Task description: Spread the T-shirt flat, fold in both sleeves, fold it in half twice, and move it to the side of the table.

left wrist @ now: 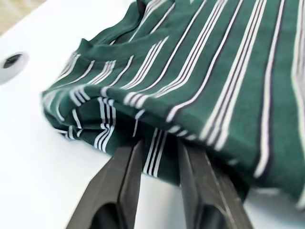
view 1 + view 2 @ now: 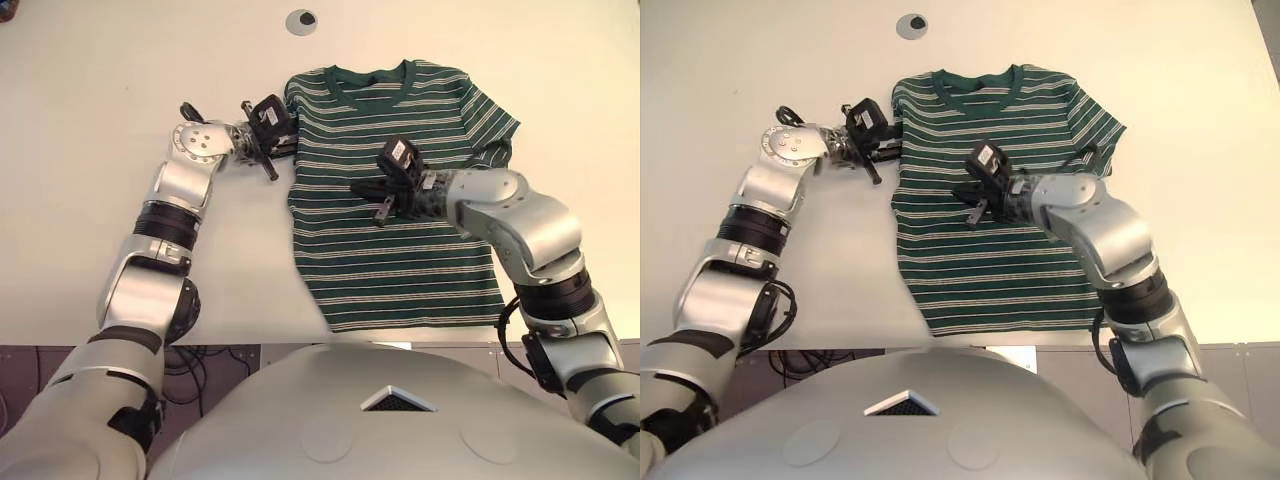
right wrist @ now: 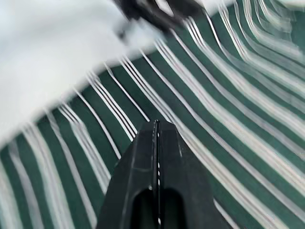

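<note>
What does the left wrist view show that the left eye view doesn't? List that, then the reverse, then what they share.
Left wrist view only: a close look at the left gripper, its jaws standing either side of a fold at the T-shirt edge.
Left eye view only: the right gripper over the shirt's middle, the sleeve on the robot's right lying spread, and the hem.
Both: the striped T-shirt, the left gripper at its shoulder, the white table and its round hole.
</note>
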Controlling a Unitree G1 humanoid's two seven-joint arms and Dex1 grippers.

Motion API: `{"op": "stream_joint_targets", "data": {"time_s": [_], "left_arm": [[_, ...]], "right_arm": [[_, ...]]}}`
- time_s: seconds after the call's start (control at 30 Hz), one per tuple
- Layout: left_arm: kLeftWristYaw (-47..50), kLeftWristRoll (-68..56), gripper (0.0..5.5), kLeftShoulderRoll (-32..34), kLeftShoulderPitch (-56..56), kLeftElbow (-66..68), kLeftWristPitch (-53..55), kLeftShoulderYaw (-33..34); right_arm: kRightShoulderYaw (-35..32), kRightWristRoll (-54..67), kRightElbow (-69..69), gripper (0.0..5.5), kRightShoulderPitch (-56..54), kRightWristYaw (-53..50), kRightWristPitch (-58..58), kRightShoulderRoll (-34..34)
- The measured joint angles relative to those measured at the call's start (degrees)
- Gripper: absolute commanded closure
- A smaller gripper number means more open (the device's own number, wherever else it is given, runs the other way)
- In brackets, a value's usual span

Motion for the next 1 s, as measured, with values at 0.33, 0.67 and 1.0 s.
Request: {"op": "stream_joint_targets", "data": {"time_s": [0.33,0.67,1.0], "left_arm": [[-4.77,6.79,4.30,4.67,-8.00,13.08,-11.03,-4.33],[-0.95,14.40,4.30,5.68,-18.20,31.29,-24.02,-5.20],[-3.95,4.89,4.30,3.58,-20.39,31.14,-20.91,6.66]], "right_arm": [[1.73,-6.87,16.70,5.50,-0.13,-0.20,-24.62,-0.86],[0.27,-6.10,15.66,5.50,1.23,3.86,-25.81,-1.02],[-1.97,-0.66,11.52,5.50,2.32,8.24,-18.79,1.68]]}}
